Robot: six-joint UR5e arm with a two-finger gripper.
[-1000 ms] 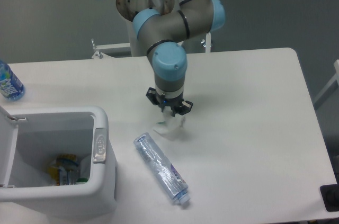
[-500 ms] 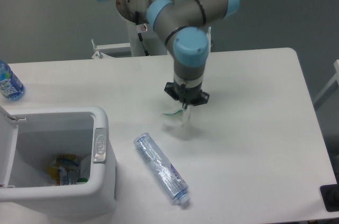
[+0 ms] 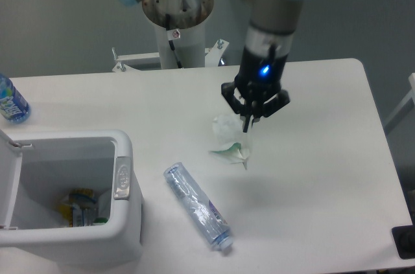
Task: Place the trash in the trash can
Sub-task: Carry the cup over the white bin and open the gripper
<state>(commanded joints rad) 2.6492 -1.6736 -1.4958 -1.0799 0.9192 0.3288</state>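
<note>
The tool points down at a tilt, its fingers closed on the top of the crumpled wrapper, which hangs from them above the surface; a greenish edge shows along the wrapper's lower fringe. A blue light glows on the wrist just above the tool.

Below and to the left, the crushed clear bottle lies flat on the surface, running diagonally, one end toward the trash can and the other toward the front edge. It bears a bluish label, but the print is too small to read.

The trash can sits at the front left corner with its lid swung open to the left and a grey latch on its right rim. Some colourful packaging, yellow and blue, lies at the bottom; no wording is legible.

At the far left edge stands a small blue bottle with a blue label, its writing unreadable.

The surface is a white top with rounded corners. The arm's white pedestal rises behind it, over a grey floor.
</note>
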